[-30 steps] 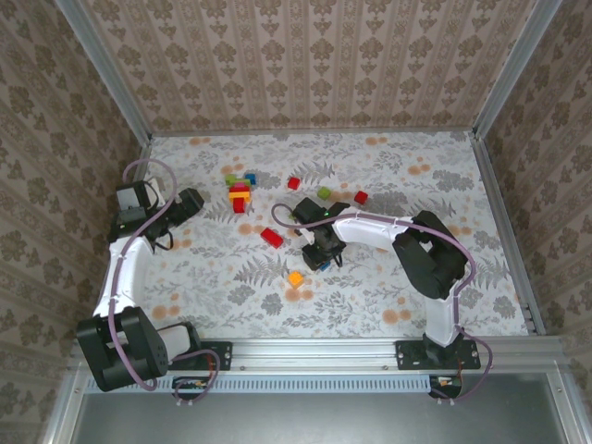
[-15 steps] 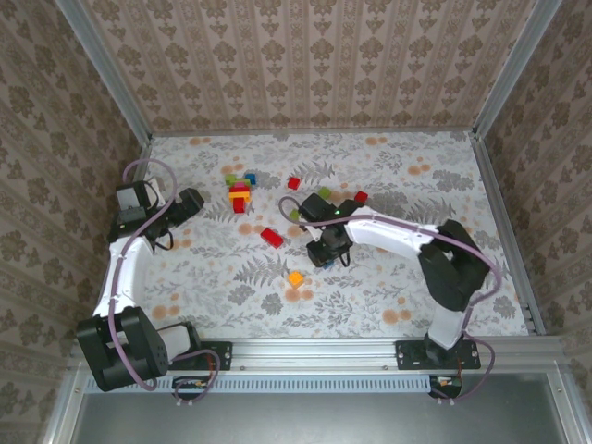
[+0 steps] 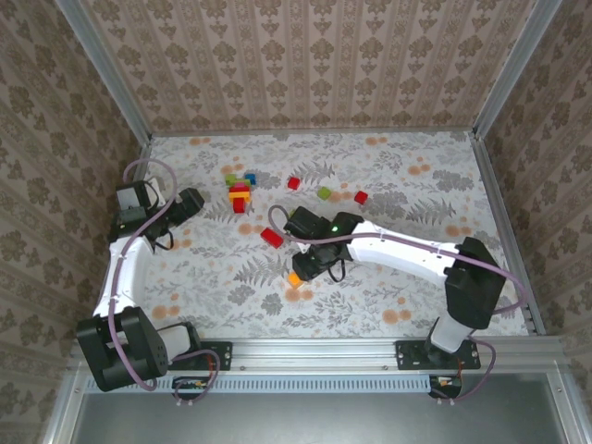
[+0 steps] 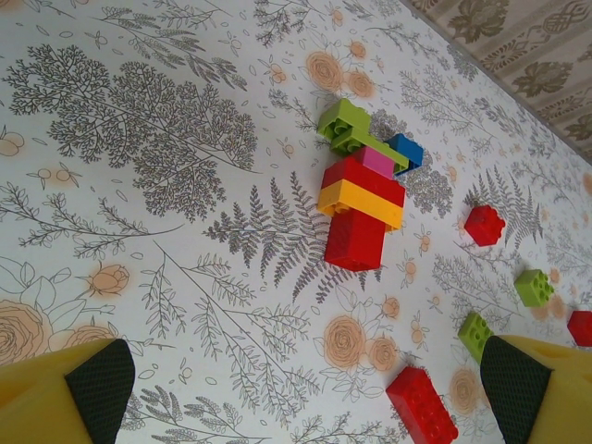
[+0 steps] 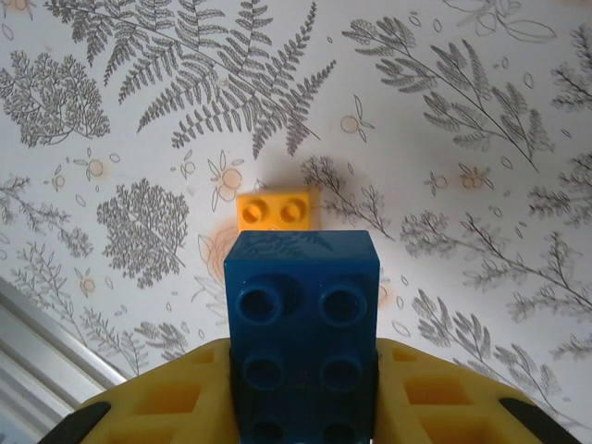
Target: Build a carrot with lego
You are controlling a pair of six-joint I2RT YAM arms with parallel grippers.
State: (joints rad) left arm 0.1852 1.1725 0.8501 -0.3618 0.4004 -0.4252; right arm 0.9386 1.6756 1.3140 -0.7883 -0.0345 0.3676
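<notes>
My right gripper (image 5: 302,365) is shut on a dark blue lego brick (image 5: 302,314), gripped by its sides with the studded top facing the wrist camera. Just beyond its far edge a small orange brick (image 5: 274,210) lies on the table. From above, the right gripper (image 3: 310,263) hovers beside that orange brick (image 3: 294,277). A joined stack of red, yellow, magenta, green and blue bricks (image 4: 361,190) lies flat at the back left (image 3: 240,192). My left gripper (image 4: 305,379) is open and holds nothing, parked left of the stack (image 3: 190,203).
Loose bricks lie around: an oblong red one (image 3: 271,237), a small red one (image 3: 293,183), a green one (image 3: 324,193), another red (image 3: 361,197). A second green brick (image 4: 474,330) lies near the oblong red one (image 4: 421,405). The metal rail (image 3: 324,350) runs along the near edge.
The right arm has swung left and nearer with the blue brick, from the table's middle to just over the orange brick. The left arm has not moved.
</notes>
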